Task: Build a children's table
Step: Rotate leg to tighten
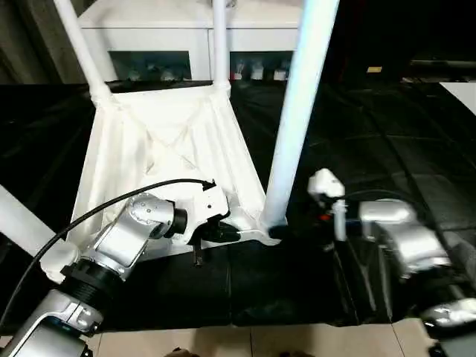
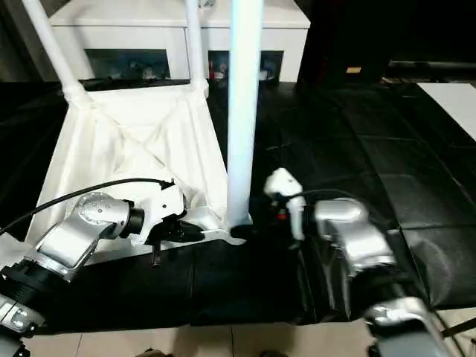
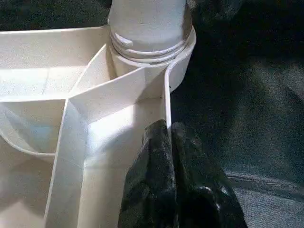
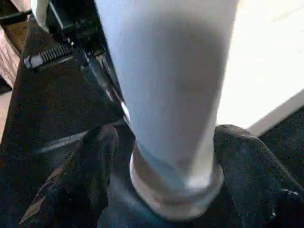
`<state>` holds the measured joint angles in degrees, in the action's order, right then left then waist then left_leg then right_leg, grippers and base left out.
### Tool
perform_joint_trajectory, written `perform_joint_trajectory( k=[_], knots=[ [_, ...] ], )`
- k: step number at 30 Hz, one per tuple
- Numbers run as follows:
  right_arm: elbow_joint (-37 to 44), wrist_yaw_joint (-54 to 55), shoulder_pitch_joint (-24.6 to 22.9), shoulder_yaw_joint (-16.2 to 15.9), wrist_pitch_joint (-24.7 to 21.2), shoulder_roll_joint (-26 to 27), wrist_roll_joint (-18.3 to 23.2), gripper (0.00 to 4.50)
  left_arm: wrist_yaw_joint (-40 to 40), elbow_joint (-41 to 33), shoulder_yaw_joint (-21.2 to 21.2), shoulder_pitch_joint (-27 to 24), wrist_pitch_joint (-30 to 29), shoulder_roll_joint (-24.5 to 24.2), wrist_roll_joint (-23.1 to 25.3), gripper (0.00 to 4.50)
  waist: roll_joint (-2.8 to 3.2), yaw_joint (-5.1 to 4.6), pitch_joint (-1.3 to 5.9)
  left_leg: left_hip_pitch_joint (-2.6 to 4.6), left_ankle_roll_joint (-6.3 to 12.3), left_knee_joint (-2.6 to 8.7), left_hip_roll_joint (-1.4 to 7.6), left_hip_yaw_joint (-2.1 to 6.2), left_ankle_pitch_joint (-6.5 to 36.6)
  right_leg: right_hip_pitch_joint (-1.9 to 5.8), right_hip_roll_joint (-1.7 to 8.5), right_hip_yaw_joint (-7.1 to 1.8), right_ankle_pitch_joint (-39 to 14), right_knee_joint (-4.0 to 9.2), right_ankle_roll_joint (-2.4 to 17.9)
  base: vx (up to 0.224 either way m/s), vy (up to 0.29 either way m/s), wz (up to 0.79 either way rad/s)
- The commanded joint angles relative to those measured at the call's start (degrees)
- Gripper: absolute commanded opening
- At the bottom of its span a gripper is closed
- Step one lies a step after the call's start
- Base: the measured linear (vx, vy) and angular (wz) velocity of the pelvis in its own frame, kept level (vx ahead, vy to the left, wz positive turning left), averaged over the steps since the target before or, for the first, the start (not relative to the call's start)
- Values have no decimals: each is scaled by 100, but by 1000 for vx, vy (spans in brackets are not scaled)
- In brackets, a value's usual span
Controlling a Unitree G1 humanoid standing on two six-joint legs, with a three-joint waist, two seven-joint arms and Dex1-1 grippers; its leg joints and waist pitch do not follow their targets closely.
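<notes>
The white tabletop (image 1: 163,149) lies upside down on the black mat, ribbed underside up. Legs stand in its corner sockets: far left (image 1: 78,44), far right (image 1: 220,41), near left (image 1: 22,223) and the tall near-right leg (image 1: 297,111). My left gripper (image 1: 227,234) is shut on the tabletop's near rim just beside the near-right socket (image 3: 152,52); in the left wrist view its fingers (image 3: 147,161) pinch the rim wall. My right gripper (image 4: 164,137) is open at the base of the near-right leg (image 4: 166,85), one finger (image 4: 95,161) on each side, with a small gap at one.
A white glass-doored cabinet (image 1: 149,30) stands behind the tabletop. The black mat (image 1: 387,134) stretches to the right, with a white panel (image 1: 465,93) at its far right edge. Light floor (image 1: 260,342) shows at the near edge. A black cable (image 1: 111,204) arcs over my left forearm.
</notes>
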<state>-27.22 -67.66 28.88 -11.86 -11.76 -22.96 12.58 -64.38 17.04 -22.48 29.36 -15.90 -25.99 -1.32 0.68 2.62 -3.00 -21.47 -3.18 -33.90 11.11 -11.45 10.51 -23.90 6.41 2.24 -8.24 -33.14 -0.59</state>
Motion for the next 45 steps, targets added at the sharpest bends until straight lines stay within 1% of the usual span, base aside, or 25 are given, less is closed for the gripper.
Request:
perform_joint_trajectory(
  k=[1, 5, 9, 12, 18, 19, 21, 22, 24, 26, 27, 28, 29, 30, 31, 32, 33, 34, 37, 38, 39, 40, 43, 44, 45],
  knots=[
    [-58, 52, 68, -80, 95, 45, -92, 305, -55, -56, -75, 94, 107, 22, 44, 0, 48, -5, 395, 124, 21, 462, 162, 65, 1802, 245, 83, -95, -1382, 294, 1426, 0, 0, 0],
    [-244, 133, 104, -170, 343, 129, -278, 270, -30, -28, -65, 116, 118, 33, 63, 0, 35, -4, 407, 107, 54, 450, 154, 61, 1665, 264, 89, -95, -1177, 268, 1476, 0, 0, 0],
    [-287, 84, 125, -145, 320, 173, -251, 234, -21, -33, -56, 123, 103, 35, 79, 0, 19, -6, 402, 104, 90, 450, 156, 58, 1672, 270, 89, -94, -1232, 272, 1474, 0, 0, 0],
    [-304, 83, 134, -156, 338, 166, -272, 223, -10, -28, -54, 112, 111, 34, 89, 0, 26, -10, 394, 115, 65, 456, 156, 63, 1782, 258, 92, -96, -1444, 292, 1421, 0, 0, 0],
    [-479, 197, 170, -60, 504, 208, -341, 212, 146, 41, -18, 88, 79, 31, 166, 0, 21, -20, 399, 106, 76, 450, 153, 63, 1721, 257, 94, -98, -1395, 284, 1430, 0, 0, 0],
    [-637, 745, 198, 111, 681, 333, -424, 211, 495, 207, 86, 157, -34, 162, 229, 0, 5, -34, 386, 108, 55, 452, 153, 57, 1791, 235, 99, -104, -1531, 299, 1400, 0, 0, 0],
    [-749, 1203, 211, 271, 684, 456, -438, 209, 801, 372, 194, 228, -76, 302, 253, 0, -19, -58, 376, 106, -16, 461, 137, 66, 1924, 237, 99, -97, -1867, 333, 1292, 0, 0, 0],
    [-815, 1996, 167, 578, 531, 745, -366, 208, 1500, 750, 409, 388, -153, 632, 311, 0, -13, -84, 360, 110, -62, 464, 127, 61, 1998, 208, 97, -107, -2063, 365, 1218, 0, 0, 0],
    [-792, 2906, 76, 885, 224, 1153, -250, 207, 2246, 1134, 584, 569, -363, 1032, 360, 0, -19, -95, 372, 112, -138, 468, 114, 91, 2019, 215, 95, -93, -2245, 379, 1101, 0, 0, 0],
    [-827, 3418, 45, 966, 152, 1327, -315, 205, 2582, 1296, 671, 662, -488, 1243, 351, 0, -24, -97, 383, 109, -154, 476, 110, 99, 2054, 213, 101, -79, -2325, 402, 1002, 0, 0, 0],
    [-895, 3842, 30, 1012, 174, 1459, -407, 205, 2875, 1447, 733, 752, -525, 1415, 352, 0, 4, -97, 389, 83, -141, 479, 104, 114, 2027, 235, 108, -71, -2293, 400, 975, 0, 0, 0],
    [-895, 3842, 30, 1012, 174, 1459, -407, 204, 2875, 1447, 733, 752, -525, 1415, 352, 0, -11, -103, 398, 103, -123, 470, 101, 99, 2018, 205, 92, -71, -2211, 417, 961, 0, 0, 0],
    [-980, 4294, 27, 1081, 159, 1608, -465, 204, 3149, 1619, 767, 855, -503, 1579, 380, 0, -19, -94, 409, 107, -104, 461, 100, 97, 1983, 215, 94, -72, -2126, 413, 983, 0, 0, 0],
    [-1060, 4737, 35, 1154, 145, 1732, -530, 204, 3302, 1745, 747, 936, -467, 1697, 424, 0, -5, -100, 400, 91, -82, 461, 92, 87, 1888, 198, 87, -83, -2001, 410, 1016, 0, 0, 0],
    [-1130, 5113, 45, 1221, 148, 1822, -592, 204, 3429, 1846, 737, 998, -414, 1793, 462, 0, 10, -84, 416, 114, -89, 453, 93, 86, 1866, 197, 86, -80, -1907, 401, 1051, 0, 0, 0],
    [-1187, 5485, 63, 1333, 147, 1957, -637, 204, 3525, 1992, 735, 1080, -299, 1912, 505, 0, 18, -104, 407, 89, -90, 464, 80, 83, 1828, 200, 71, -79, -1825, 401, 1048, 0, 0, 0],
    [-1187, 5485, 63, 1333, 147, 1957, -637, 204, 3525, 1992, 735, 1080, -299, 1912, 505, 0, 18, -104, 407, 89, -90, 464, 80, 83, 1828, 200, 71, -79, -1825, 401, 1048, 0, 0, 0],
    [-1183, 5926, 74, 1421, 222, 2082, -773, 204, 3537, 2094, 710, 1158, -209, 2040, 541, 0, 58, -87, 410, 91, -100, 469, 82, 95, 1856, 219, 79, -72, -1777, 396, 1031, 0, 0, 0],
    [-1008, 5892, 88, 1476, 333, 2120, -679, 203, 3410, 2090, 631, 1132, -103, 2017, 557, 0, 43, -95, 426, 92, -68, 472, 88, 92, 1863, 236, 69, -70, -1525, 377, 1069, 0, 0, 0],
    [-948, 5738, 78, 1445, 438, 2092, -658, 203, 3369, 2076, 617, 1110, -96, 1994, 555, 0, 93, -88, 429, 96, -52, 471, 92, 97, 1852, 241, 72, -67, -1420, 365, 1094, 0, 0, 0],
    [-936, 5707, 76, 1439, 459, 2087, -654, 238, 3361, 2074, 614, 1105, -95, 1989, 554, 0, 93, -88, 429, 96, -52, 471, 92, 97, 1852, 241, 72, -67, -1420, 365, 1094, 0, 0, 0],
    [-701, 5317, -3, 1335, 831, 1951, -651, 258, 3342, 2110, 601, 1085, -47, 1961, 546, 0, 59, -92, 439, 84, 5, 459, 93, 86, 1802, 259, 67, -65, -1210, 352, 1149, 0, 0, 0],
    [-636, 5392, -35, 1344, 901, 1886, -717, 276, 3358, 2207, 604, 1117, 32, 1977, 542, 0, 54, -68, 434, 64, 143, 440, 95, 70, 1570, 280, 73, -71, -899, 320, 1282, 0, 0, 0],
    [-581, 5456, -56, 1391, 868, 1844, -716, 279, 3359, 2249, 616, 1132, 75, 1987, 542, 0, 35, -76, 436, 46, 163, 437, 90, 72, 1522, 296, 78, -71, -893, 315, 1277, 0, 0, 0],
    [-509, 5564, -89, 1424, 878, 1788, -760, 290, 3364, 2277, 629, 1144, 99, 1998, 540, 0, 49, -75, 437, 58, 183, 435, 88, 70, 1491, 291, 78, -69, -961, 323, 1273, 0, 0, 0]
  ],
)
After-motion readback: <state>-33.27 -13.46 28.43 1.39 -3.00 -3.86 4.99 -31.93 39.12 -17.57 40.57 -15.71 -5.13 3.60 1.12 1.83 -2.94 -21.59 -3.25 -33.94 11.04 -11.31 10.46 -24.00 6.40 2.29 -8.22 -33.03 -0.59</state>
